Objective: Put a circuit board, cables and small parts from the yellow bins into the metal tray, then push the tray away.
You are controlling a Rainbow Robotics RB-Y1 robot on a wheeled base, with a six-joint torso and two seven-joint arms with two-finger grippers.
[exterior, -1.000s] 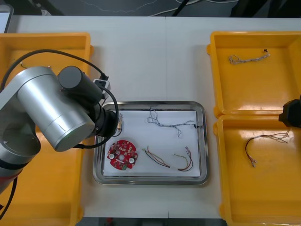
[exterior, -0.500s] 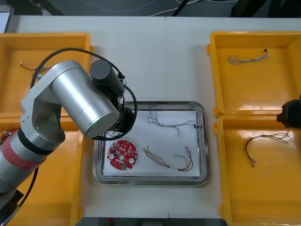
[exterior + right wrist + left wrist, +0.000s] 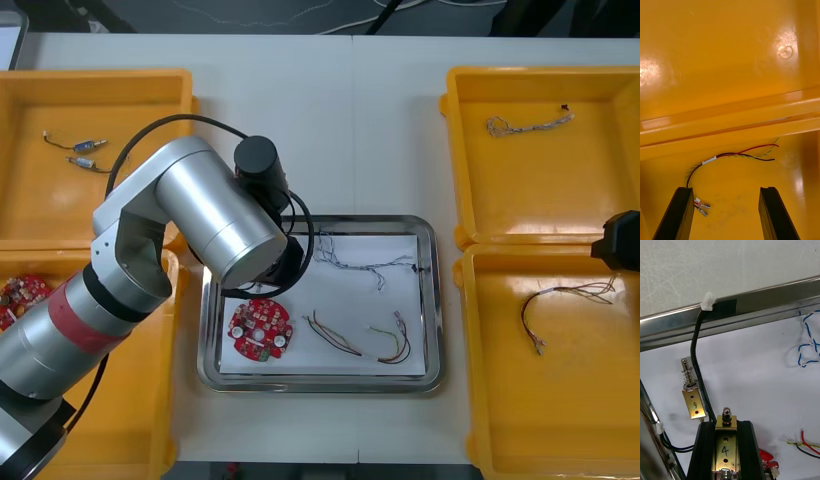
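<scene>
Overhead, the silver left arm (image 3: 215, 215) covers the 10 o'clock corner of the metal tray (image 3: 430, 300) and part of the near left yellow bin (image 3: 130, 400). The red boards (image 3: 18, 295) in that bin are cut off at the 9 o'clock edge.

At the wrist, the left end effector (image 3: 726, 427) is clenched on a small metal part (image 3: 725, 450) marked 4, held over the tray's white liner. A second metal part (image 3: 690, 401), marked 9, lies on the liner just beyond the fingers. It sits beside a black cable (image 3: 696, 352) whose white plug rests on the tray rim.

Tray contents:
- The circuit board (image 3: 260, 328) sits at 7 o'clock.
- A blue and white cable (image 3: 350, 266) lies at 1 o'clock.
- Red and yellow cables (image 3: 395, 345) lie at 5 o'clock.

The right arm (image 3: 622, 240) is cut off at the 3 o'clock edge. The right end effector (image 3: 725, 189) is released, with its fingers spread over the near right yellow bin (image 3: 560, 420). A red, yellow and black cable (image 3: 733, 154) lies just beyond them.

The worktop (image 3: 320, 130) is light and bare around the tray. Beyond its 12 o'clock edge lies a dark floor (image 3: 250, 15) with loose leads that are hard to make out.
</scene>
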